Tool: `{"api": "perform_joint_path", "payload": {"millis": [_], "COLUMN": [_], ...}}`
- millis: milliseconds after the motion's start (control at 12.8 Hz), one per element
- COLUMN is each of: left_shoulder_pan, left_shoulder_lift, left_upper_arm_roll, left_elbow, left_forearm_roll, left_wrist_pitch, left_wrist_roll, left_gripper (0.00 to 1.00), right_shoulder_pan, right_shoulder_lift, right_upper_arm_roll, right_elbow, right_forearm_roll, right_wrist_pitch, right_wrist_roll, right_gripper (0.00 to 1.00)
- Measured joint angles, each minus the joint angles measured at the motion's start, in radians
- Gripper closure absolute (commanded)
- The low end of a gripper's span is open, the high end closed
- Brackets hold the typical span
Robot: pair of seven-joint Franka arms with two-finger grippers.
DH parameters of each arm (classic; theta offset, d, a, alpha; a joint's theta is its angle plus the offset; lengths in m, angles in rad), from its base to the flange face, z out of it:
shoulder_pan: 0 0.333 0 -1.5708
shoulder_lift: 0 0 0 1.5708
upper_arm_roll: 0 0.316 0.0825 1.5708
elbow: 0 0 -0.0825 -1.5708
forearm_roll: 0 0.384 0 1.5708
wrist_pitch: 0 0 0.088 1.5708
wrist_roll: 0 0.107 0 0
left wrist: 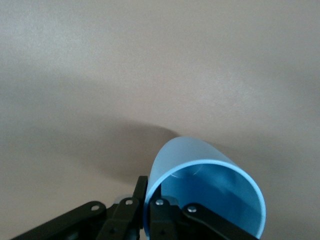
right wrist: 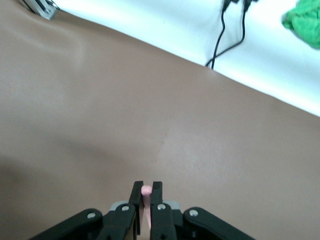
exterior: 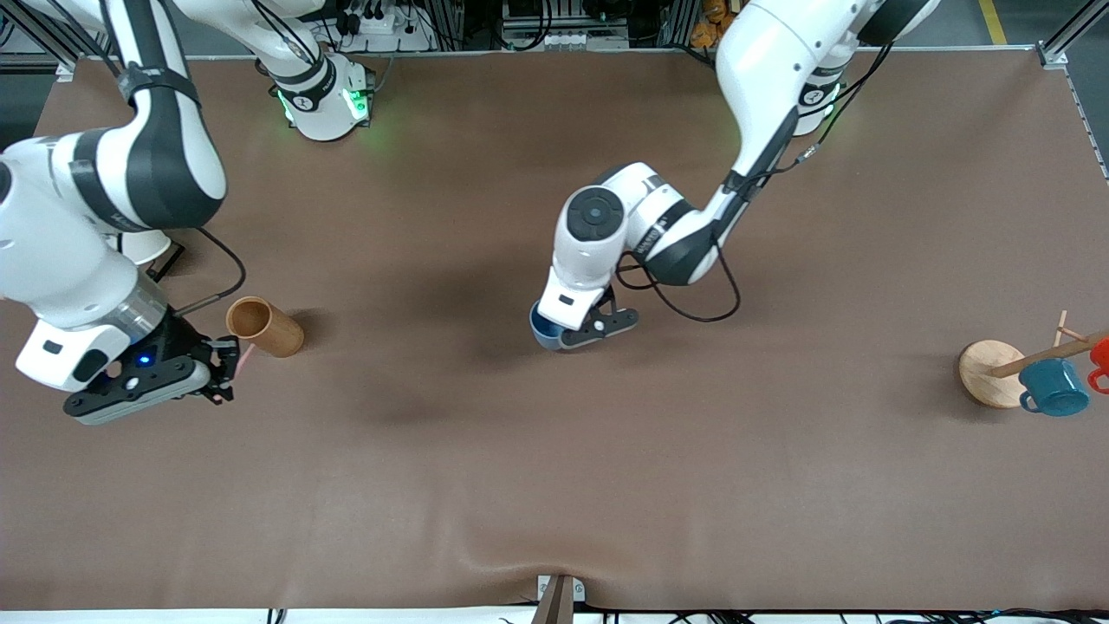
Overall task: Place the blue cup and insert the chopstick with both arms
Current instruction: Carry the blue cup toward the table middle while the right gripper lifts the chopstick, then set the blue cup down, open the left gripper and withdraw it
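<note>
Broadly, the brown table [exterior: 554,485] lies bare across its middle, with clutter only at its ends. The left arm [exterior: 762,87] reaches in to the table's centre, and the right arm [exterior: 78,225] hangs over its own end.

The left gripper [exterior: 579,333] has its fingers closed on the wall of the blue cup [exterior: 544,329], one inside the rim and one outside; the left wrist view shows the cup [left wrist: 205,192] tilted, its mouth facing the camera, low over the table. The right gripper [exterior: 227,371] pinches the chopstick [exterior: 246,354], whose pink end [right wrist: 146,190] shows between nearly closed fingers [right wrist: 157,192].

So the cup lies well toward the left arm's end from the chopstick, with open table between them. A brown wooden cup [exterior: 264,326] stands upright just beside the right gripper. Judging by this, the chopstick must travel toward the centre once the cup stands upright. A rack [exterior: 996,371] with a teal mug [exterior: 1055,387] sits well apart.
</note>
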Motion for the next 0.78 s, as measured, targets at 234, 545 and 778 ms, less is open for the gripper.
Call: {"api": "perform_joint_path", "payload": {"millis": [234,545,778], "left_shoulder_pan": [-0.01,0.007,0.026], "left_shoulder_lift": [0.02,-0.015,-0.121], "left_upper_arm_roll": [0.009,0.015,0.019], "left_elbow": [0.002,0.046,0.06], "left_forearm_roll": [0.019,0.019,0.02], "left_wrist_pitch": [0.002,0.001,-0.106], "left_wrist_roll": [-0.017,-0.018,-0.018], "left_gripper": [0.08,0.0,0.0], "right_shoulder_pan": [0.026,0.091,0.156], "right_shoulder_lift": [0.008,0.024,0.032], "right_upper_arm_roll": [0.003,0.009,0.011], "right_elbow": [-0.004,-0.006,-0.009], "right_forearm_roll": [0.0,0.044,0.075], "right_wrist_pitch": [0.066,0.143,0.19], "right_wrist_roll": [0.0,0.0,0.0], "right_gripper": [1.0,1.0,1.0]}}
